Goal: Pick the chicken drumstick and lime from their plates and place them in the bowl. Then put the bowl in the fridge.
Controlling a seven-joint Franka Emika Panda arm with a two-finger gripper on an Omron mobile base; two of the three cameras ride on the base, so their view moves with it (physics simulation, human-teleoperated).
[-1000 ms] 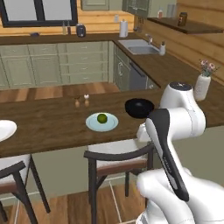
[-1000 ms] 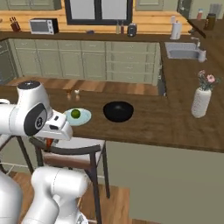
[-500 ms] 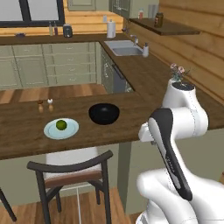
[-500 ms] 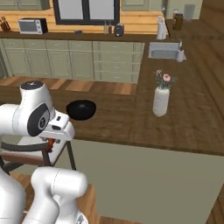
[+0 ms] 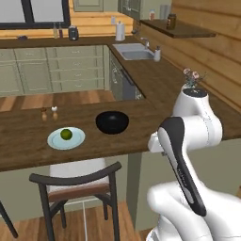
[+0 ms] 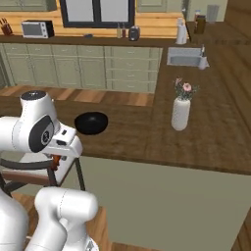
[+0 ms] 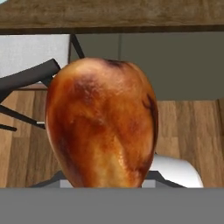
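Nearest the hand camera, the chicken drumstick (image 7: pixel 101 124) looms large, fat end up, clenched between the jaws of the gripper (image 6: pixel 57 162); the fingertips themselves show at either side of the meat's lower end. In the right base view the hand hangs low, below the wooden counter (image 5: pixel 141 110) edge and just above the dark chair (image 5: pixel 75 181), a sliver of orange-brown showing under it. The drumstick looks glossy and probably slippery, firm rather than fragile, and light; a hold across the thick end seems safer than on the narrower end, as here, where it could pivot. Farther off on the counter sits the black bowl (image 5: pixel 112 122), with nothing visible in it, and just beside it the pale blue-green plate (image 5: pixel 54 140) carrying the lime (image 5: pixel 66 134), which is round, smooth and likely to roll, so a grip across its middle would suit. Beyond them stand a vase of flowers (image 6: pixel 181 108) and the sink (image 5: pixel 134 51)
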